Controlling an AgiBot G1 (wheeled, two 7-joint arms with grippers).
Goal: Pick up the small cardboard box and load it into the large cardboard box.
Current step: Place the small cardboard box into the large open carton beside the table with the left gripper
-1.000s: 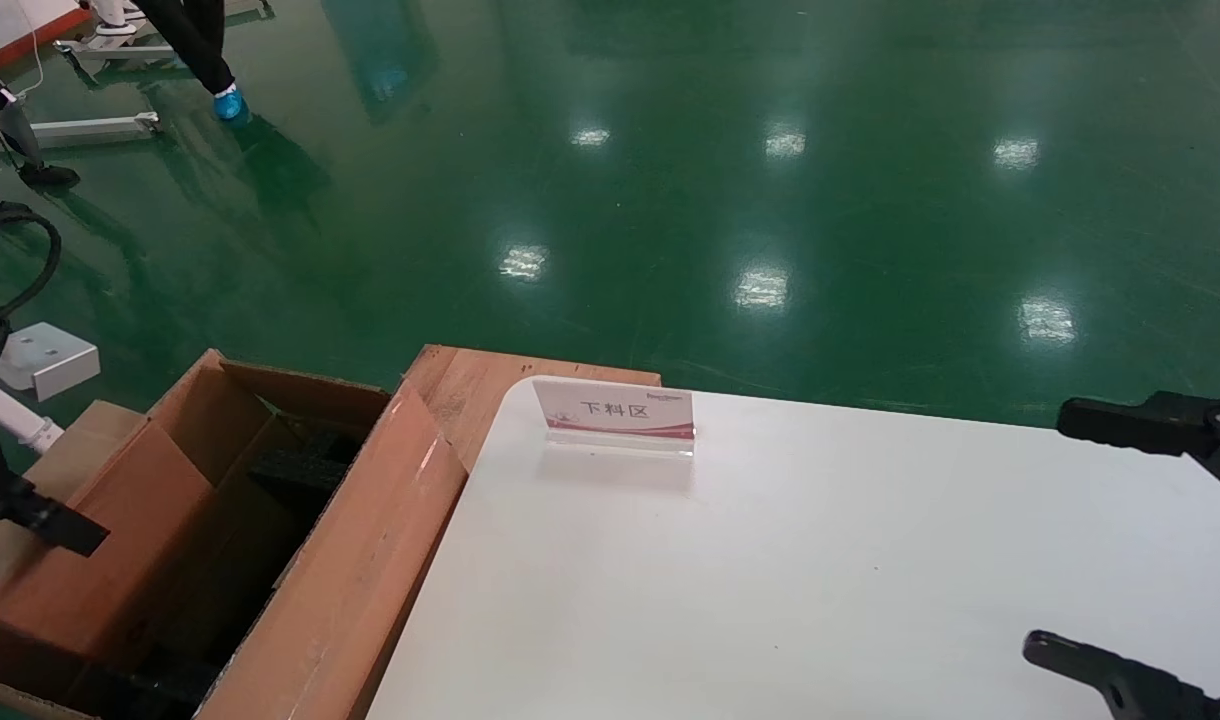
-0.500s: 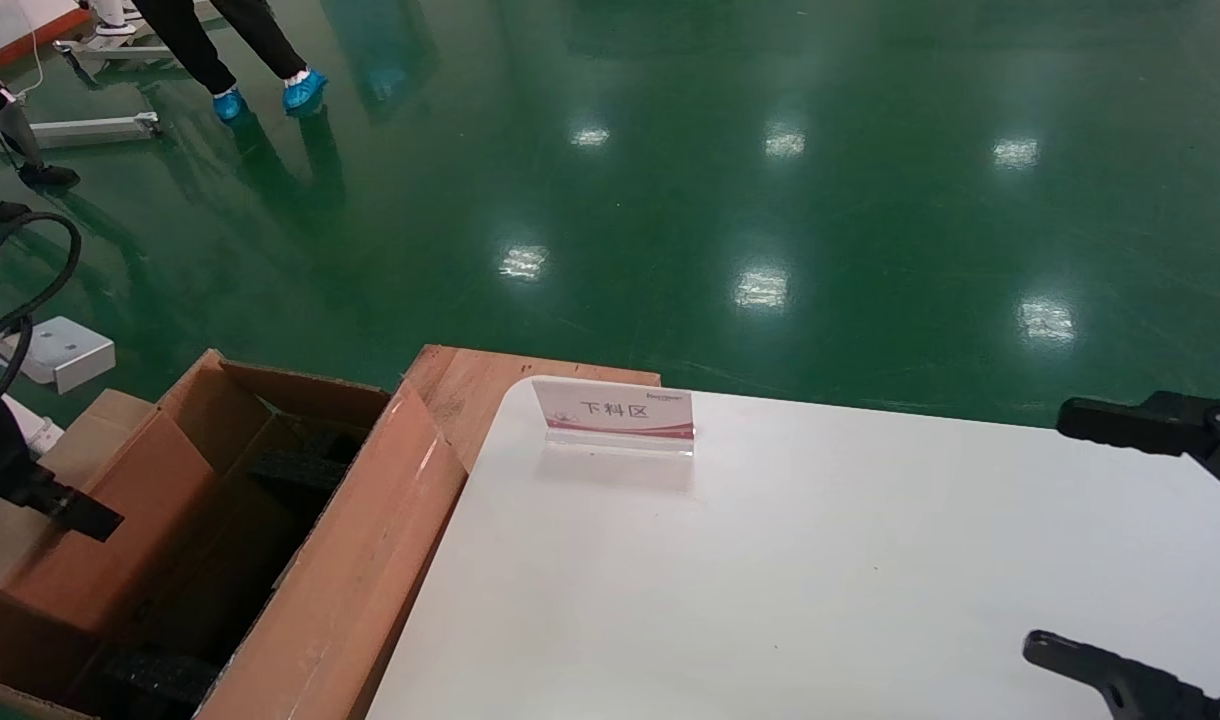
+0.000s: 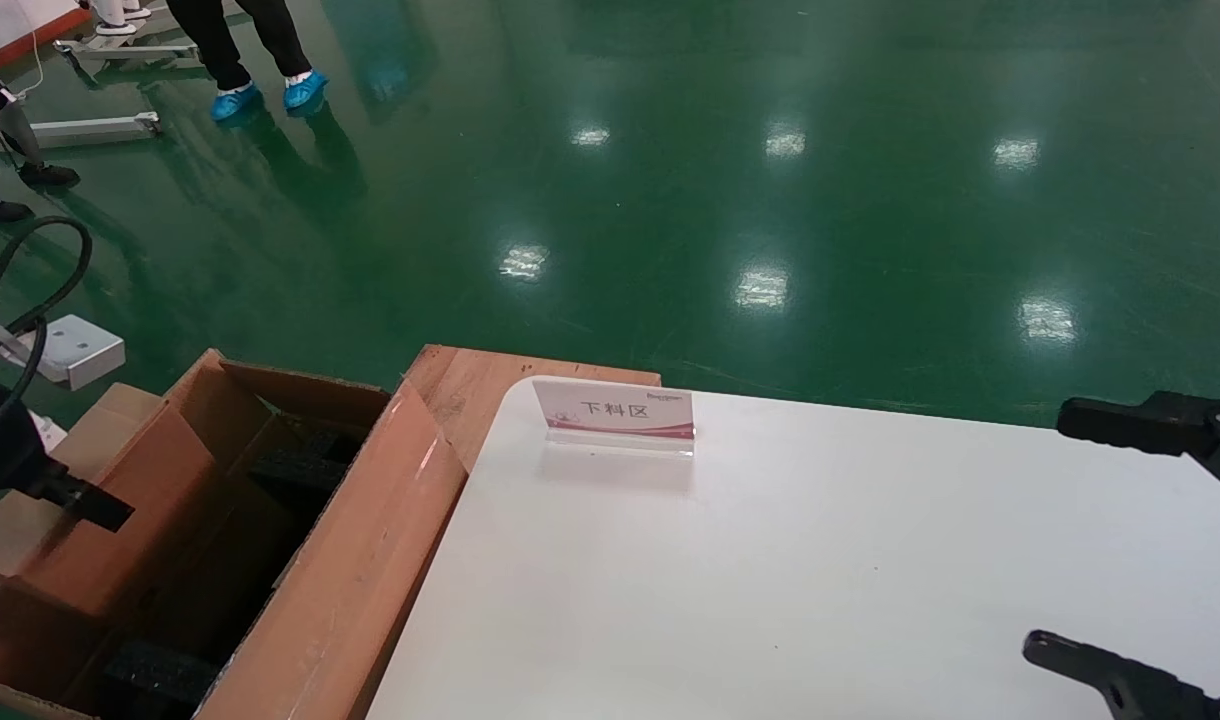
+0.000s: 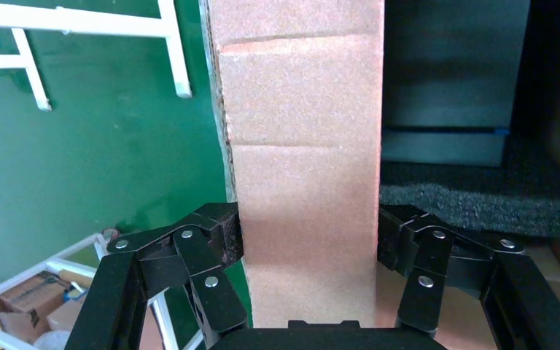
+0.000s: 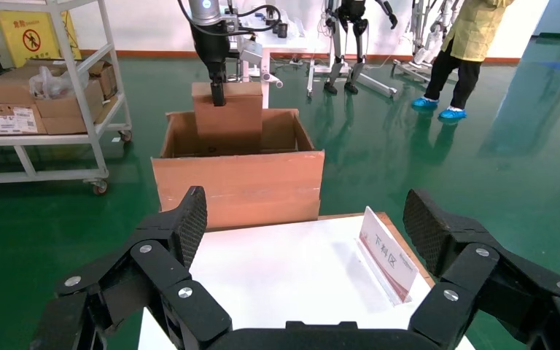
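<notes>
My left gripper [image 4: 306,244] is shut on the small cardboard box [image 4: 302,168], a plain orange-brown carton pinched on both sides by the black fingers [image 4: 222,233]. In the head view, the small box [image 3: 120,520] hangs at the far left, partly down inside the open large cardboard box [image 3: 360,560], with the left gripper [image 3: 75,500] on its outer side. Black foam [image 4: 474,197] lies inside the large box. The right wrist view shows the small box [image 5: 227,120] standing above the large box [image 5: 237,182]. My right gripper [image 3: 1100,545] rests open over the table's right side, holding nothing.
A white table [image 3: 770,580] carries a small red-and-white sign [image 3: 615,412] near its far edge. A wooden board [image 3: 470,375] sits between the table and the large box. A person in blue shoe covers [image 3: 260,95] stands on the green floor. A shelf trolley [image 5: 44,87] is beyond the box.
My left gripper and the small box have shifted slightly to the right over the large box. The person at the far left has walked to the right. The right gripper has not moved.
</notes>
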